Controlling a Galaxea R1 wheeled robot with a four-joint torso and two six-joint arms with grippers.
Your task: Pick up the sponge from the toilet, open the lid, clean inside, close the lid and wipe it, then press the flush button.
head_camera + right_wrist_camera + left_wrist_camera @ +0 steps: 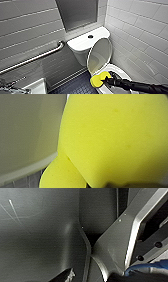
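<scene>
Right gripper point(106, 80) is clenched on the sponge point(99, 80), which bulges yellow from its black fingers. The sponge sits at the left edge of the toilet point(119, 69) bowl, just under the lower edge of the lid point(100, 53); whether it touches the rim is unclear. The lid stands raised, leaning back toward the tank. The flush button point(90, 36) is a dark dot mid-tank top. A metal grab bar point(37, 58) runs along the grey tiled wall to the left, above a dark floor point(75, 87).
</scene>
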